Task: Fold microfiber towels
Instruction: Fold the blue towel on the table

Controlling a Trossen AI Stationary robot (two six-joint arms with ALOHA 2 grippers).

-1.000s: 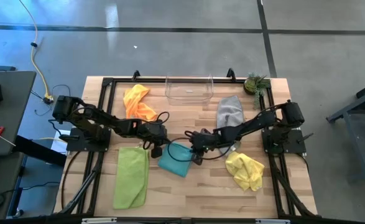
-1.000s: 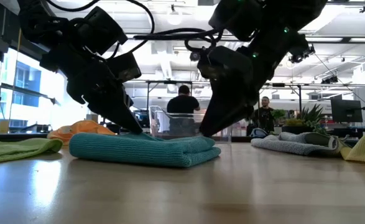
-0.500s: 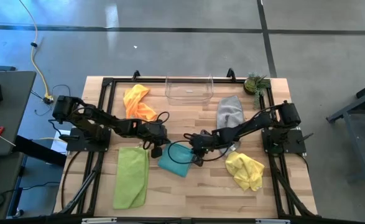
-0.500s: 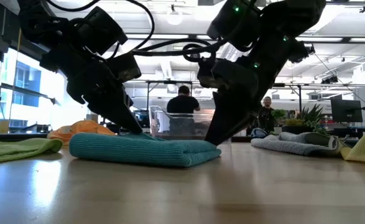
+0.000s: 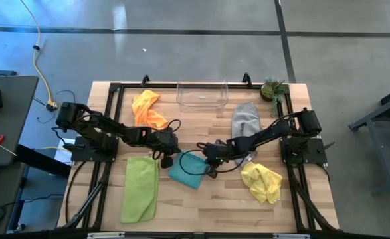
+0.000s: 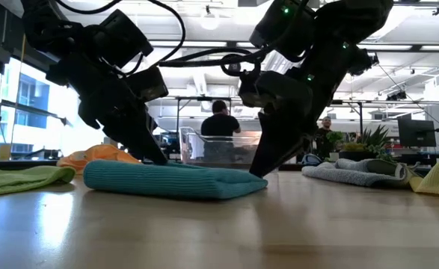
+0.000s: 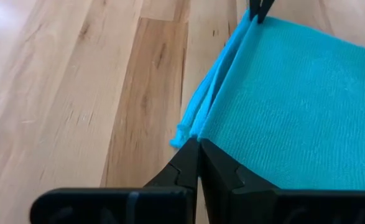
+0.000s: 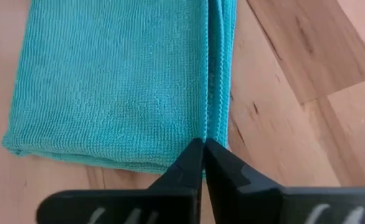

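A teal towel, folded into several layers, lies flat on the wooden table near its middle. My left gripper is shut at the towel's far left corner. My right gripper is shut at its far right corner. In the low view both come down slanting onto the towel's top, my left gripper on the left and my right gripper on the right. The orange, grey, yellow and lime green towels lie loose around it. My left gripper pinches the teal towel's corner between its two fingers, slanting down from the table's left. Lower layers stick out beside the fingers. The towel lies flat on the table. My right gripper pinches the towel's layered edge at its corner, slanting down from the right. How many layers it has, I cannot tell. The towel rests flat on the wood.
A clear plastic bin stands at the far edge, with a small potted plant at the far right corner. Black frame rails run along the table's sides. Bare wood lies toward the near edge.
My right gripper has sunk a little onto the teal towel's far right corner and shut on it. My left gripper has stayed shut on the other corner. The towel has not moved.
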